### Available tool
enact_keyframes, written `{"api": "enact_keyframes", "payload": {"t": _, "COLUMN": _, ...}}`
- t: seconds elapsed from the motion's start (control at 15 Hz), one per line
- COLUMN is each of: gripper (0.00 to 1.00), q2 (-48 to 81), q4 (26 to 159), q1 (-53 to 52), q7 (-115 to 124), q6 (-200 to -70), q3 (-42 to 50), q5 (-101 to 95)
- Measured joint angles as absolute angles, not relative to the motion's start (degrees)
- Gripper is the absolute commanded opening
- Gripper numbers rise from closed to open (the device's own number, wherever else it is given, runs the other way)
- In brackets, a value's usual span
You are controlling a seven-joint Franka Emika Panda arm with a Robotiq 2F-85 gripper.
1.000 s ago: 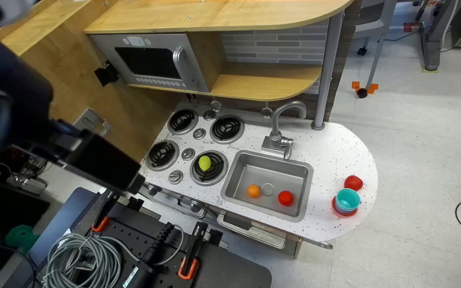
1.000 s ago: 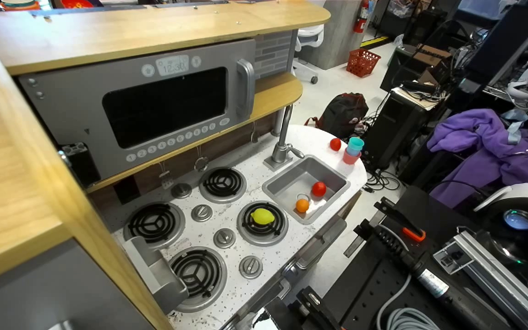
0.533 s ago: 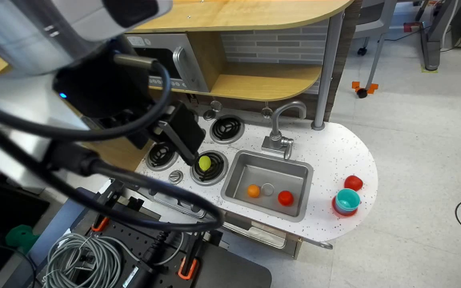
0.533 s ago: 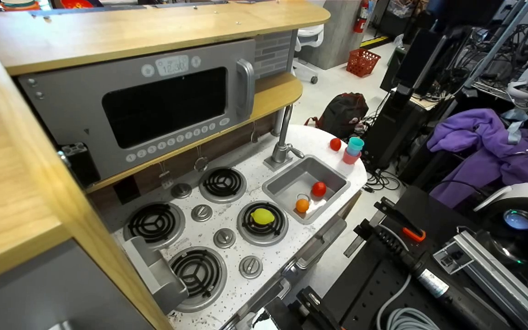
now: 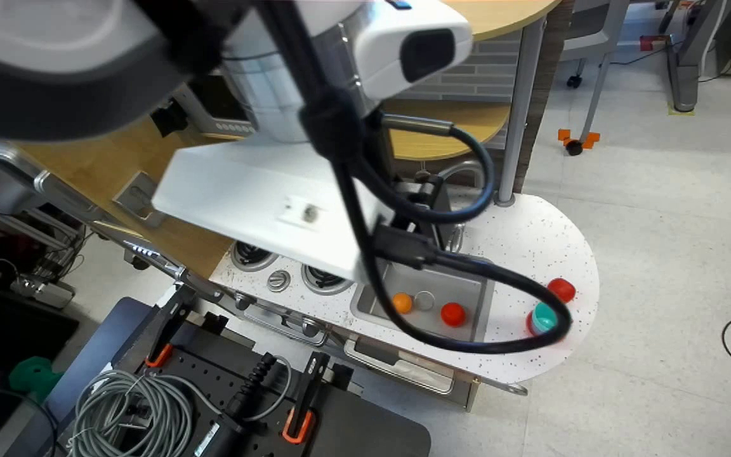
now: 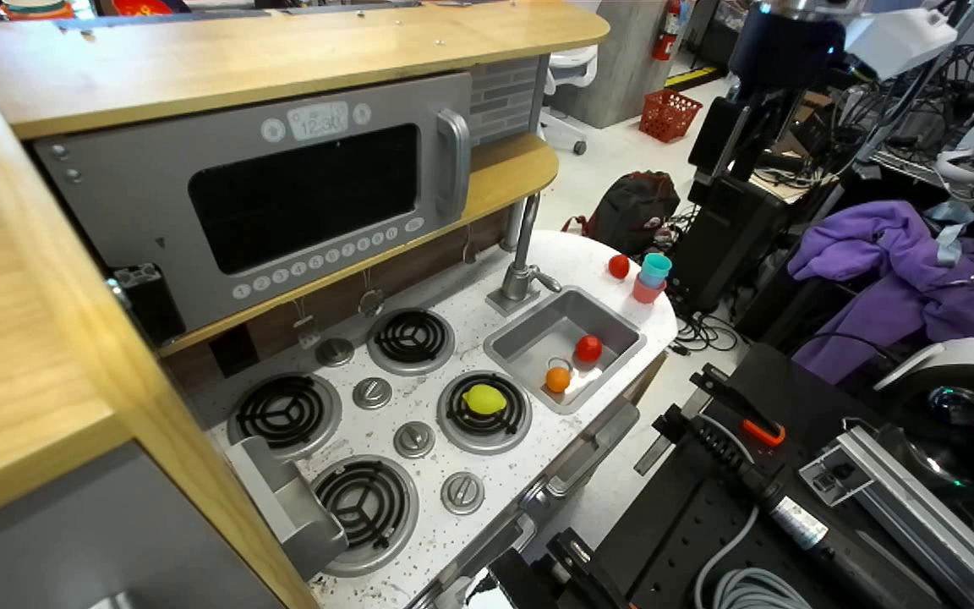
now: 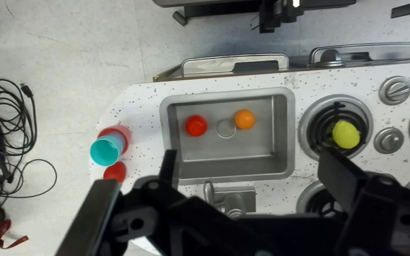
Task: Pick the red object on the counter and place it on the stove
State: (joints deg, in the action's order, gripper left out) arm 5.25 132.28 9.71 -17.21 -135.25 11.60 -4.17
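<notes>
"Since half a second earlier, the arm (image 5: 264, 98) had swung away from the stove (image 6: 409, 397) and toward the sink (image 7: 205, 149)."

"And the claw (image 7: 219, 167)?"

"Released. Its fingers (image 7: 340, 177) stood wide apart in the wrist view, with nothing gripped and the sink showing below."

"So the red ball (image 7: 196, 125) in there was the one to take?"

"No, that sat with the orange ball (image 7: 245, 119). Our red piece (image 6: 619, 266) lay farther out, near the rounded end of the surface (image 5: 537, 238), just beside the red cup (image 6: 647, 292) and the teal cup (image 6: 656, 266) stacked on it. Whether it touched them, I couldn't tell."

"How would it have handled?"

"Light and stiff, I judged, like hollow plastic: hard to crush, but smooth and round enough to slip or roll if pinched off-centre."

"Where would you have taken hold?"

"Across its widest part, fingers low, on the two flanks turned away from the cups; that stack looked easy to topple."

"And the stove?"

"One burner carried the lemon (image 6: 484, 399), so I would have aimed for another burner (image 6: 411, 338)."
</notes>
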Motion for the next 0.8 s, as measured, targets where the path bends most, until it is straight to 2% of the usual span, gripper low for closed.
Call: {"api": "enact_keyframes", "payload": {"t": 0.8, "gripper": 1.00, "q2": 32.3, "q4": 109.6, "q1": 22.4, "q7": -26.1, "q6": -140.9, "q3": 10.2, "q5": 1.8}}
